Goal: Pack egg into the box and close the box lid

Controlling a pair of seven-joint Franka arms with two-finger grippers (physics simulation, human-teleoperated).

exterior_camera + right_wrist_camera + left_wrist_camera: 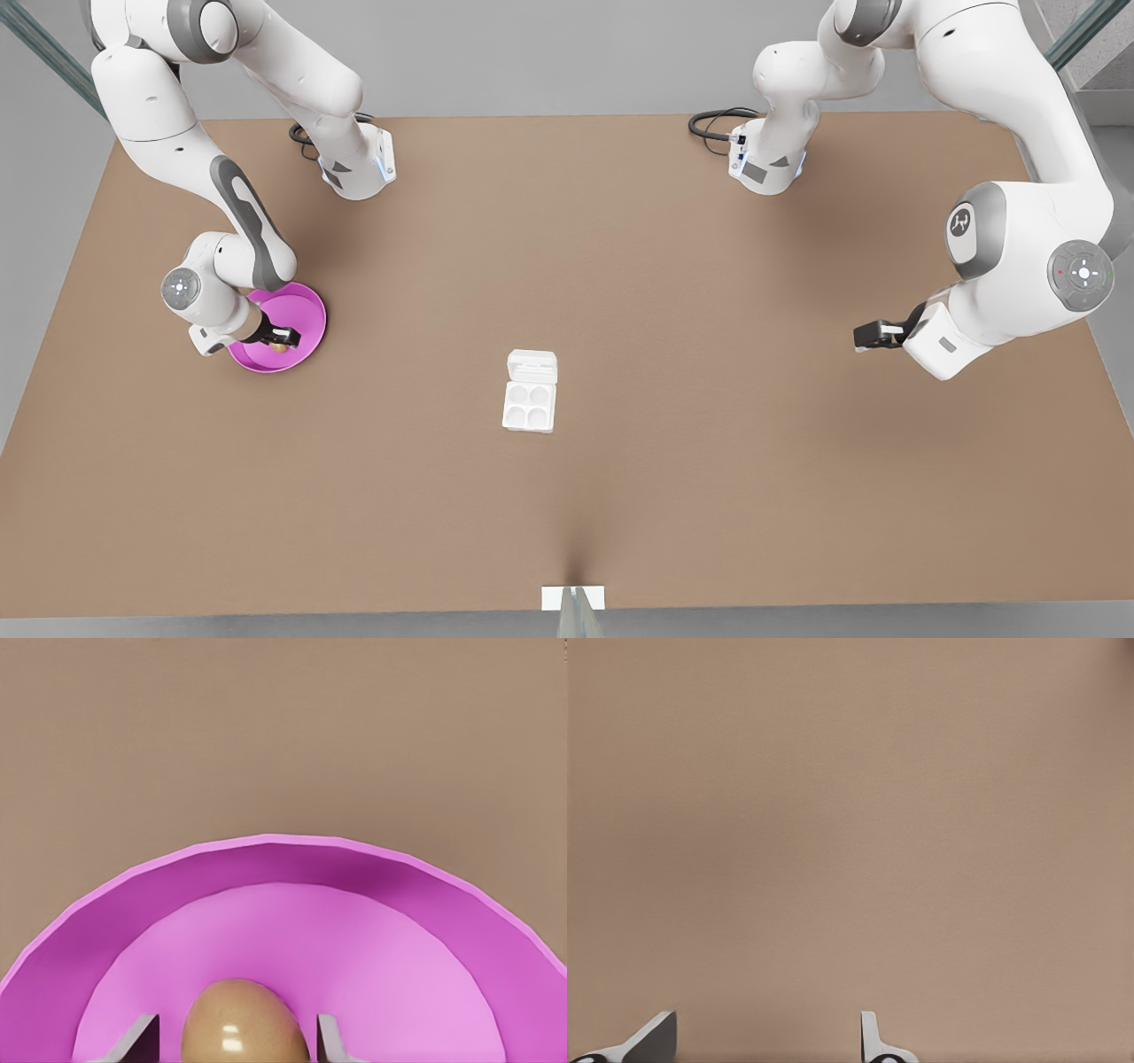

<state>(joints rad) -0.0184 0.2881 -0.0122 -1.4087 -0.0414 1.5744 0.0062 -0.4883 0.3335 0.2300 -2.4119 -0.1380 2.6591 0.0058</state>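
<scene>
Front view: the right gripper [285, 337] hangs over the round pink plate [306, 306] at the frame's left, its fingers [330, 1038] apart on either side of the small tan-brown oval egg [241, 1023], which lies in the plate. At centre sits the small white four-cup egg box [530, 405] on the brown table [709, 461], its plain white box lid [532, 365] open. At right, the left gripper [866, 334] waits above bare table, fingers [873, 1038] apart.
</scene>
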